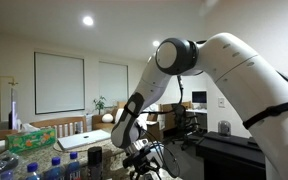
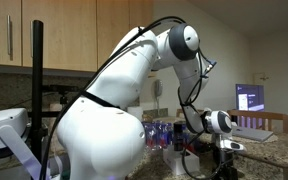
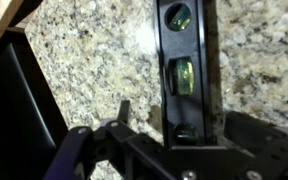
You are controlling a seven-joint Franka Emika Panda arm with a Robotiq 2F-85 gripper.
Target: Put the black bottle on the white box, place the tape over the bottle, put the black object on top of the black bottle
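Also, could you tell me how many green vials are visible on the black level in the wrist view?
3 green vials on the black level: one near its top end, one at its middle, one dimmer near the frame's bottom; more may be hidden there.

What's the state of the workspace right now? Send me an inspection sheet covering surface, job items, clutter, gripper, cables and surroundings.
Surface: speckled granite counter, bare around the level.
Job's things: black level with green vials, lying flat on the counter; black bottle among the blue-capped bottles; tape not seen.
Clutter: clear bottles with blue caps, grouped on the counter behind the arm.
Gripper: gripper low over the counter, directly above the level; almost fully open.
Cables: black cable running along the arm; none seen on the counter.
Surroundings: wooden cabinets above; lit monitor in the background.
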